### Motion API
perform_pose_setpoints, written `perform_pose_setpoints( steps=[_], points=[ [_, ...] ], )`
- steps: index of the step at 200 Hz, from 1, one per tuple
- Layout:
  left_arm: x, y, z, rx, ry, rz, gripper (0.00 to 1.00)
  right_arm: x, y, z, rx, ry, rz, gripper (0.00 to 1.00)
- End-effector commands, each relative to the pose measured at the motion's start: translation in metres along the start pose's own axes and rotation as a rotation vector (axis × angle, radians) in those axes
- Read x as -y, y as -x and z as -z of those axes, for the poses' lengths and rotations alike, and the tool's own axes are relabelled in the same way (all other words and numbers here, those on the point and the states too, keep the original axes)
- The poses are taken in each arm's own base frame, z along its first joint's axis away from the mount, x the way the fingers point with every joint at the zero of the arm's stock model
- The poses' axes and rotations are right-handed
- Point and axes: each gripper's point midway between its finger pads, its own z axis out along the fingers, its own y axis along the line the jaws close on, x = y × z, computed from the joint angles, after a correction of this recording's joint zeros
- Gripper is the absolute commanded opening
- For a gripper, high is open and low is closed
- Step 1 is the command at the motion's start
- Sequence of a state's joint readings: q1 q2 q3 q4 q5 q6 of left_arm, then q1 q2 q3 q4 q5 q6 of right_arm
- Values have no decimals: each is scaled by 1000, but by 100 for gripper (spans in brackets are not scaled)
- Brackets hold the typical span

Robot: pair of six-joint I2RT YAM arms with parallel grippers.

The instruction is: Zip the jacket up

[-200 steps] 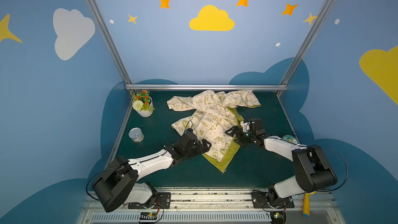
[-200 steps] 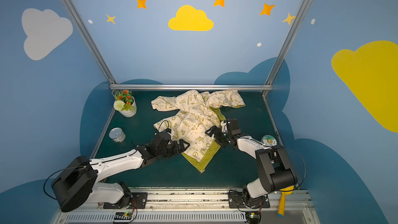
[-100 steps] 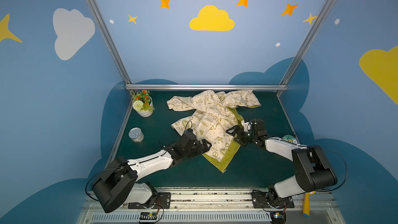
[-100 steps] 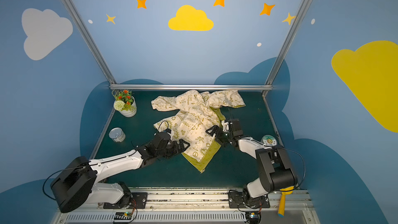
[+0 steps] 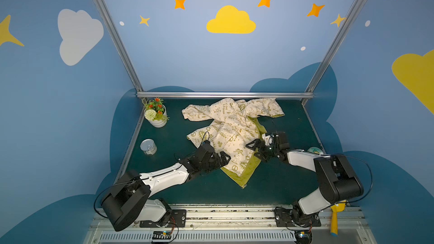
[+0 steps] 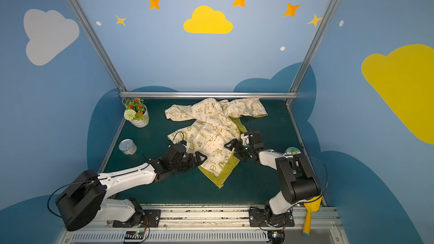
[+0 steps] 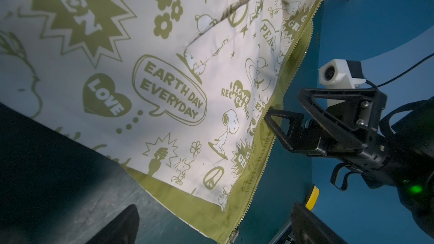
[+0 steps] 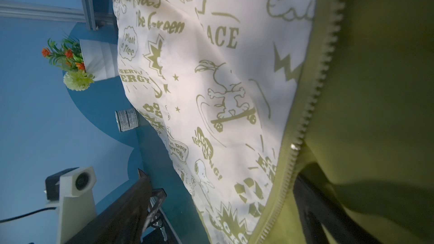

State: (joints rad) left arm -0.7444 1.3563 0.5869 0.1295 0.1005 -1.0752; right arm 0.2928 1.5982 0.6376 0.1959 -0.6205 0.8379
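The jacket (image 5: 234, 132) is lying crumpled between the claws. The left claw (image 5: 224, 159) is gaping wide, holding nothing, just beside the hem. The right claw (image 5: 254, 150) is standing wide too, its jaws straddling the zipper edge (image 7: 260, 160), one finger over the lining.

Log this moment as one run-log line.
jacket: unzipped, crumpled on table | left gripper: open, by jacket's near edge | right gripper: open, straddling zipper edge | zipping: not yet begun
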Motion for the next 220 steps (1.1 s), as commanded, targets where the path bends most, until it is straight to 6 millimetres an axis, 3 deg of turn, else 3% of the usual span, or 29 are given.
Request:
perform_pose_setpoints(
  steps=[1, 7, 53, 56, 106, 138, 220],
  points=[
    [-1, 0, 0, -11, 54, -45, 100, -20, -12, -9, -92, 92, 40, 86],
    [-1, 0, 0, -13, 68, -58, 100, -32, -6, -9, -85, 113, 62, 84],
    [-1, -4, -5, -25, 45, -32, 100, -43, -10, -7, -70, 132, 69, 72],
    [-1, -5, -5, -27, 46, -30, 100, -35, -16, -7, -80, 121, 54, 72],
    [1, -6, -7, -37, 32, -21, 100, -31, -38, -9, -103, 119, 50, 64],
    [-1, -6, -4, -19, 60, -28, 100, -28, -57, -16, -133, 99, 75, 65],
    [-1, -7, -5, -15, 52, -11, 100, -16, -91, -7, -157, 65, 89, 50]
  ],
)
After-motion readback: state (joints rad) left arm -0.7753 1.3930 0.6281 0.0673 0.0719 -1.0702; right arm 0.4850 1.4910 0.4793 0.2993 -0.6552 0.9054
